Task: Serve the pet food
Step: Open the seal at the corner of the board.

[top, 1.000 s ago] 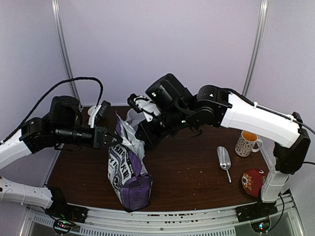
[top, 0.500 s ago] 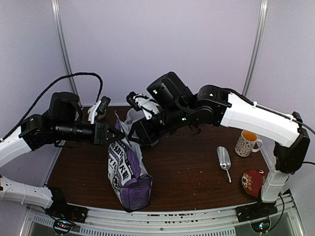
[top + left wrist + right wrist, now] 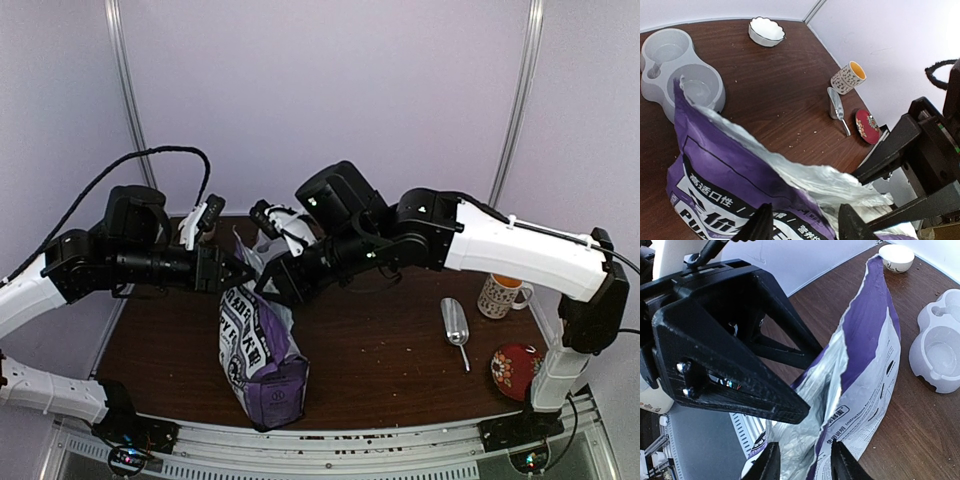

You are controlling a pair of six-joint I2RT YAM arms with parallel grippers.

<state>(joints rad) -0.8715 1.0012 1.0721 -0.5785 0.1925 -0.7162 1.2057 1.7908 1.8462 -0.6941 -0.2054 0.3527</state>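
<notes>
The pet food bag (image 3: 258,345) stands upright on the counter (image 3: 380,340), left of centre and toward the near edge. It is purple with white print and a silver lining. Its base is plump, and the torn-open top (image 3: 790,175) rises in a crumpled, far-leaning peak (image 3: 875,270). The kibble inside is hidden from where I stand.

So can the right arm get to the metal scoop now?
Probably yes. The metal scoop lies uncovered on the table on that arm's side, apart from the mug. The right gripper, open at the purple bag, must first swing away.
</notes>
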